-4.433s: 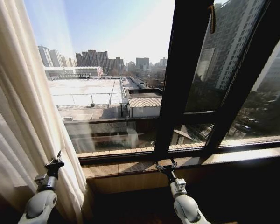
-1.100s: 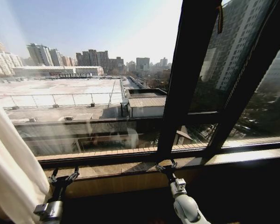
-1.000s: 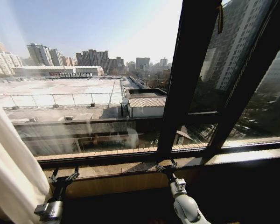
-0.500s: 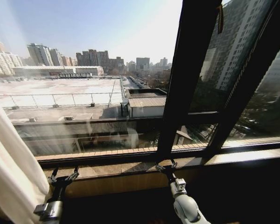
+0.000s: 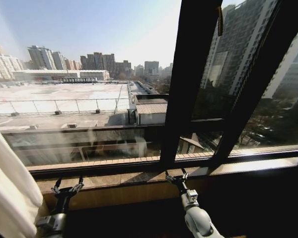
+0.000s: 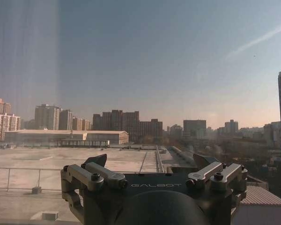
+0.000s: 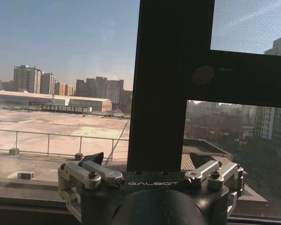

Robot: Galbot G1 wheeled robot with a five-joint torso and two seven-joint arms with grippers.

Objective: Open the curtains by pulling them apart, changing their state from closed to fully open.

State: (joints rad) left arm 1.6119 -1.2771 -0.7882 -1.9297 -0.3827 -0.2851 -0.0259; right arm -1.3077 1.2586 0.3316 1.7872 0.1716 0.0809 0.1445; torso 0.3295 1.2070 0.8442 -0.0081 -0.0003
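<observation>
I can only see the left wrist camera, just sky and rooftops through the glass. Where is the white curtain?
Observer: In the head view the curtain is bunched at the far left edge of the window, beside the left claw.
Operator: Is my claw holding it?
Observer: No. There's a gap between the left claw's tips and the fabric, and the claw sits low by the window sill.
Operator: Where's the other claw?
Observer: The right claw is open at the sill too, right under the dark window frame.
</observation>
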